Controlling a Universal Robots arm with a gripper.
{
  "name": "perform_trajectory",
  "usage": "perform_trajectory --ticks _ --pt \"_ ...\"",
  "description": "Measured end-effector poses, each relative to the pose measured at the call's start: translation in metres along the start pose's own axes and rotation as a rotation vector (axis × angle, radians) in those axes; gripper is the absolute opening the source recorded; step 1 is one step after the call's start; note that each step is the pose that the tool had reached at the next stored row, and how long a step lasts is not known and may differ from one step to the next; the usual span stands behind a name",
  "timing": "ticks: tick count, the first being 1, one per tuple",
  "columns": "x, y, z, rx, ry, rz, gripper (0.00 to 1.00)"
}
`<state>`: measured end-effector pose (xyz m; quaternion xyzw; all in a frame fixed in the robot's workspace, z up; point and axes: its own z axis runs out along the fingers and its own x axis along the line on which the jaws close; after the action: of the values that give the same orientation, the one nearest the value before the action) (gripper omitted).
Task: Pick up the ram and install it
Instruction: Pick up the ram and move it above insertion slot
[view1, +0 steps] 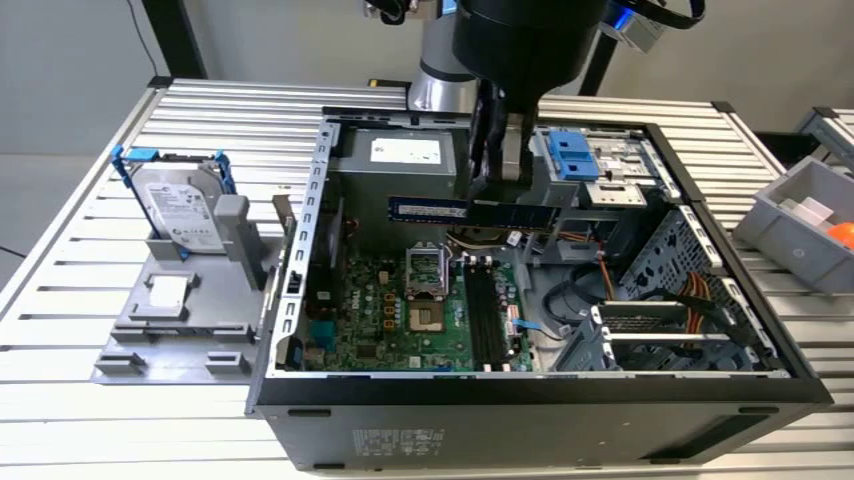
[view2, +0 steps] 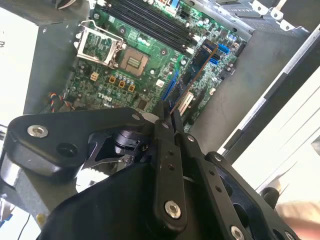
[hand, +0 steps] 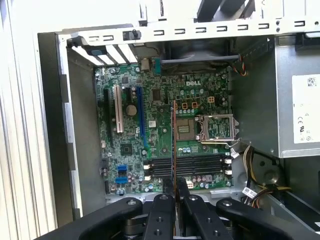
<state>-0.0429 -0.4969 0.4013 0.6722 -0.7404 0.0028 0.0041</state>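
While the ram (view1: 441, 209) hangs clear of its slot, it is pinched near mid-length in the gripper (view1: 491, 200). The jaws are closed down to the stick's thickness, with nothing else between them. Position: in the air above the motherboard (view1: 387, 320), well apart from it, toward the CPU socket (view1: 424, 270) end.

Risks, as judged:
- Lowered at this heading, the stick would bridge the motherboard's memory slots (view1: 483, 312) instead of entering one, and pressing could stress stick or board.
- A notch facing the wrong way would block seating; can't tell which way it faces.
- With a mid-length hold, one end may tip and seat unevenly.
- Cables (hand: 252, 167) just off the motherboard's slot end could snag.

Axis: the long axis lies level with the motherboard, ends toward the exterior view's left and right. The stick stands on edge, a thin edge facing the board. In the first wrist view the ram (hand: 174, 140) shows edge-on, crossing the slots at roughly a quarter turn.

Outward: the motherboard lies in the open case (view1: 534, 420). A hard drive (view1: 180, 205) stands beyond the motherboard's side at the exterior view's left, on a grey holder (view1: 174, 320) on the counter (view1: 80, 430).
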Motion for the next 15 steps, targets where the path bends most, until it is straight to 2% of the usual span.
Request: perform_trajectory --ticks 11,13,15 --pt "-0.0246 -0.0063 -0.0002 0.0000 -0.0002 0.001 0.00" --pt "-0.0270 -0.0091 -0.0002 0.0001 -0.0001 0.001 0.00" --pt "-0.0282 -0.0163 -0.0002 0.0001 -0.0002 0.001 0.00"
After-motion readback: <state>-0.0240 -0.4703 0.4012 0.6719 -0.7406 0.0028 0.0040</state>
